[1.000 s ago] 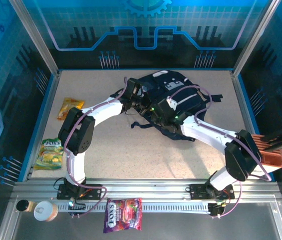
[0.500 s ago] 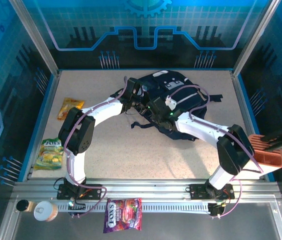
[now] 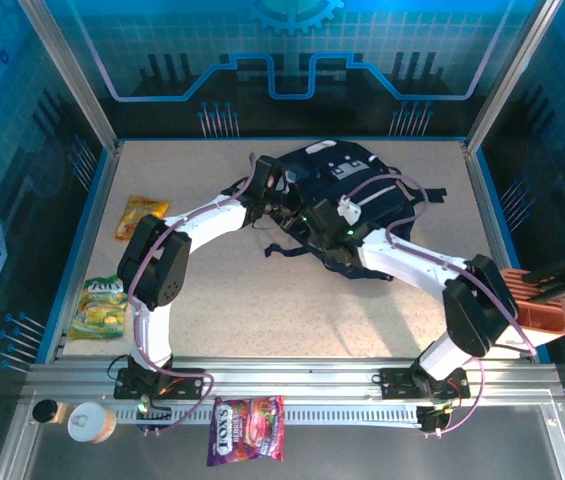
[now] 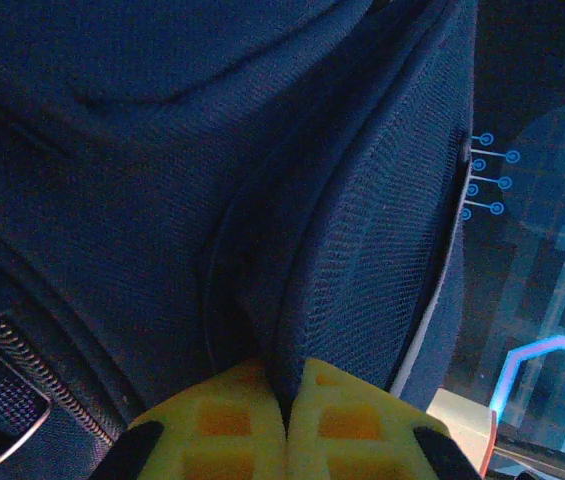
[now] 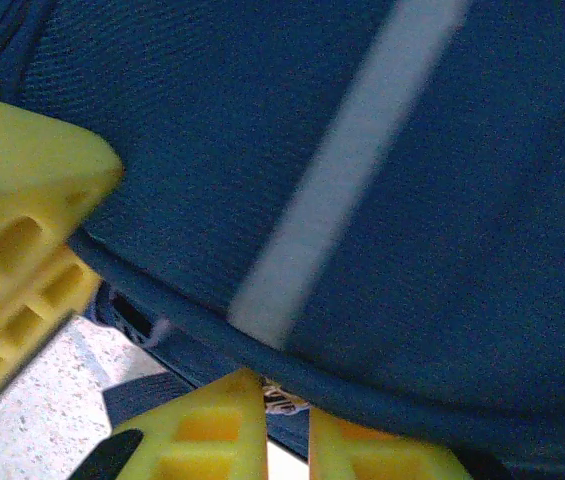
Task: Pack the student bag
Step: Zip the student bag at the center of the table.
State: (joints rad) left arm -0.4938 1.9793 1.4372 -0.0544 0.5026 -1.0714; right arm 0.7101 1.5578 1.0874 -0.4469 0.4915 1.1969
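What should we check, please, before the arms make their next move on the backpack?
1. Left jaws holding the student bag: shut on a fabric fold, ok.
2. Right jaws gripping the bag's piped edge: nearly closed at it, cannot tell.
3. Bag opening accessible for packing: cannot tell.
4. Orange packet and green packet packed: both lie on the table, left of the bag, not ok.
5. Purple candy packet packed: lies on the metal ledge by the arm bases, not ok.

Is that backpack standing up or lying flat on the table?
Lying flat: the backpack sprawls on the table, its black straps trailing loose across it.
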